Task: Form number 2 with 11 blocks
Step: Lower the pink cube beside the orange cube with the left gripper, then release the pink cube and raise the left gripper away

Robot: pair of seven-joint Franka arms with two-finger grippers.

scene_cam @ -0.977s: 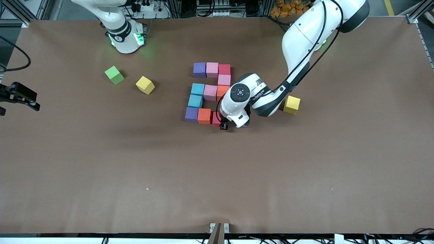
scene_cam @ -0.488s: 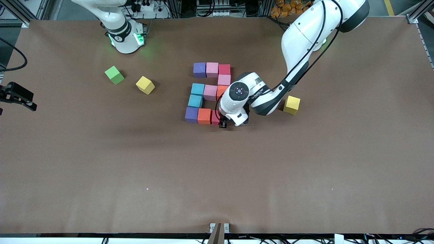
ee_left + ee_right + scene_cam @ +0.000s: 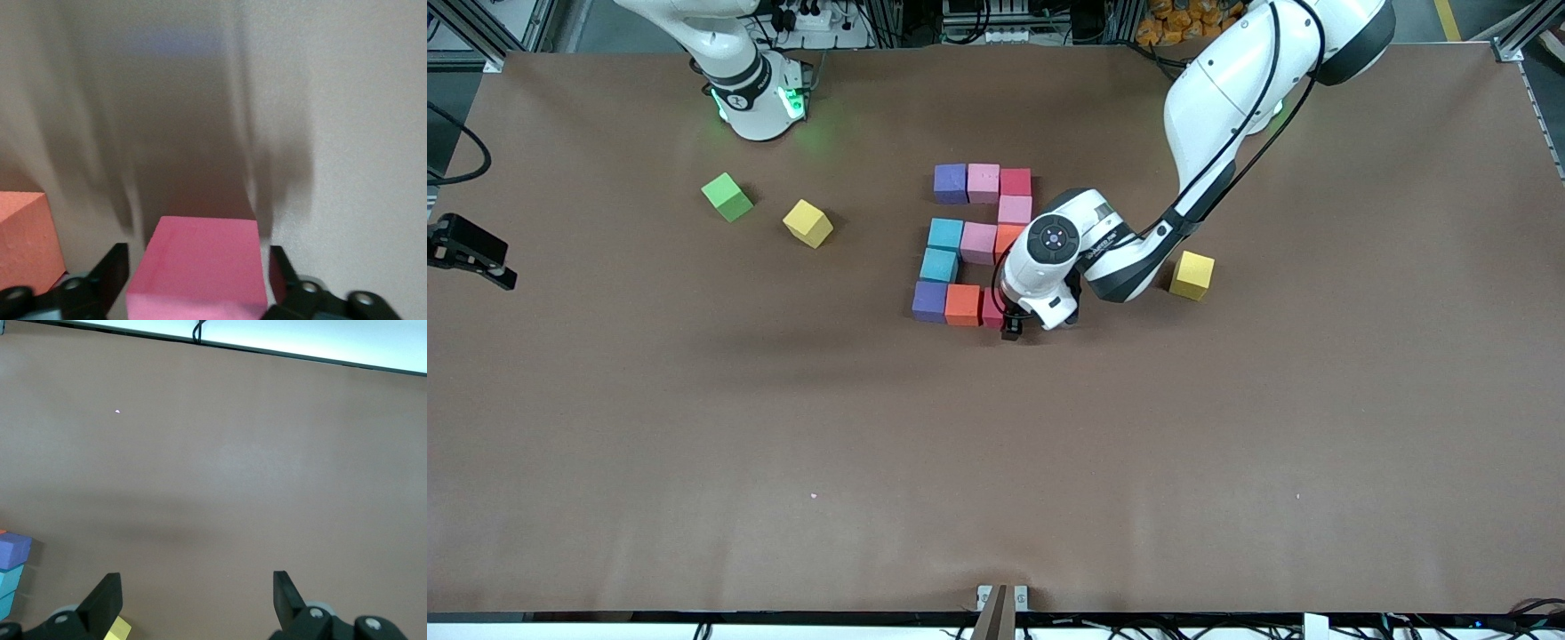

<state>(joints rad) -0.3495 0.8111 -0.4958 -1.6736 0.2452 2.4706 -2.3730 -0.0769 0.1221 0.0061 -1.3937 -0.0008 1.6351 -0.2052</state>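
Blocks (image 3: 978,242) of matte foam form a complete 2 as the left tool (image 3: 1012,331), fingers spread, brackets the last red cube (image 3: 197,270); the right tool (image 3: 193,603) waits released.

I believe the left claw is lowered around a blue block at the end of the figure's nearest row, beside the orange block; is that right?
Not quite: the block between the left claw's fingers is red, not blue, as the left wrist view shows. It does sit beside the orange block in the nearest row.

Blocks (image 3: 978,242): matt foam, faintly grainy faces. Table (image 3: 996,444) cover: smooth brown sheet, satin sheen. Left arm (image 3: 1227,80) shell: glossy white plastic. Gripper fingers (image 3: 113,270): black plastic.
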